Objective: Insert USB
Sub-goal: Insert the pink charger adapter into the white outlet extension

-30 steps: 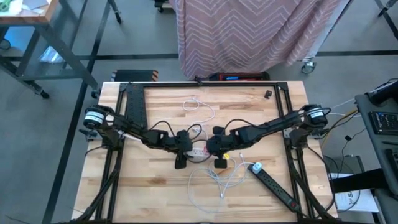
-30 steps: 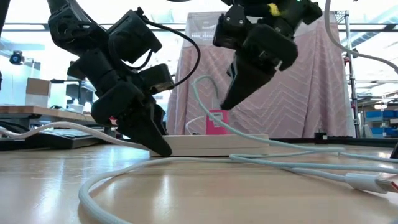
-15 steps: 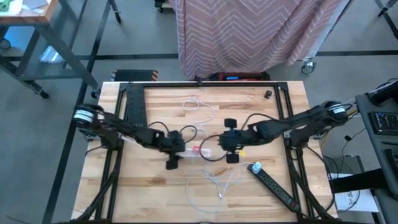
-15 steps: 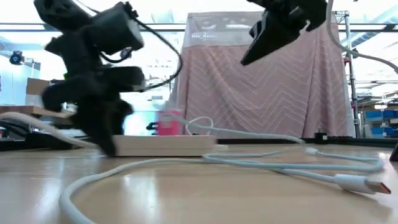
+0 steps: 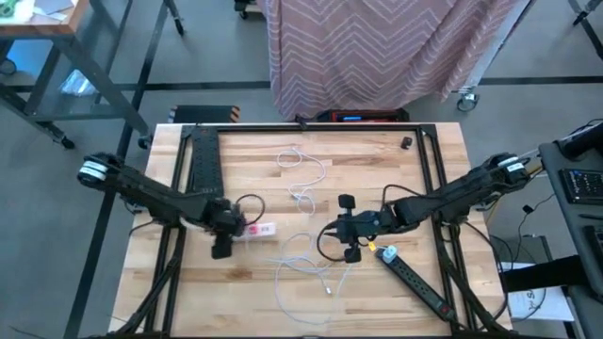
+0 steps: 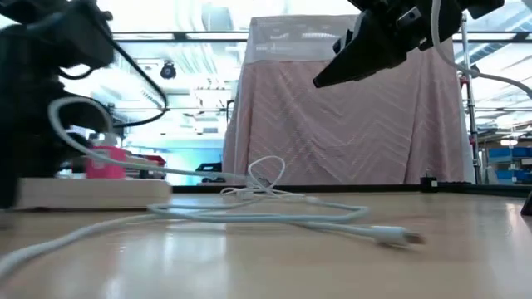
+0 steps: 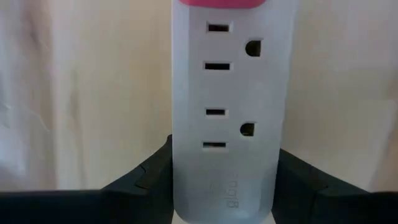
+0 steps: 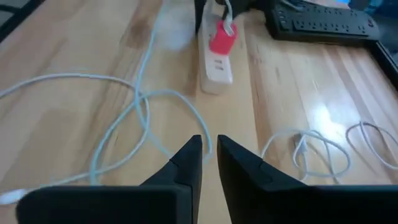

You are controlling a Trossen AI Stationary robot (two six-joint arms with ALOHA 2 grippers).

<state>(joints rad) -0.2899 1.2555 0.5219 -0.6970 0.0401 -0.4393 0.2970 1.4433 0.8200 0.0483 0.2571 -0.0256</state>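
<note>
A white power strip (image 5: pixel 261 229) lies left of the table's middle with a pink adapter (image 5: pixel 252 229) plugged into it. It also shows in the left wrist view (image 7: pixel 224 93) and the low view (image 6: pixel 83 193). My left gripper (image 5: pixel 236 227) is shut on the strip. A white USB cable (image 5: pixel 311 268) runs slack from the adapter over the table, and its free plug (image 6: pixel 391 237) lies on the wood. My right gripper (image 5: pixel 327 232) hangs above the table's middle, shut and empty, and also shows in the right wrist view (image 8: pixel 209 146) and the low view (image 6: pixel 320 81). My left gripper pinches the power strip's two long sides (image 7: pixel 180 180) between its two fingers (image 7: pixel 152 171), at the end away from the pink adapter. The fingers point nearly straight down onto the strip. The strip lies flat on the table with its sockets up.
A black power strip (image 5: pixel 415 280) lies at the near right. A second thin white cable (image 5: pixel 301 174) lies coiled toward the far side. Black frame rails (image 5: pixel 203 160) run along the table's left, far and right sides. A pink curtain (image 6: pixel 349 108) hangs behind the table.
My left gripper has gone toward the table's left edge, sliding the power strip and pink adapter along the table with it. My right gripper has come away from the pink adapter, risen and gone a little toward the right. The white cable has been dragged leftward.
</note>
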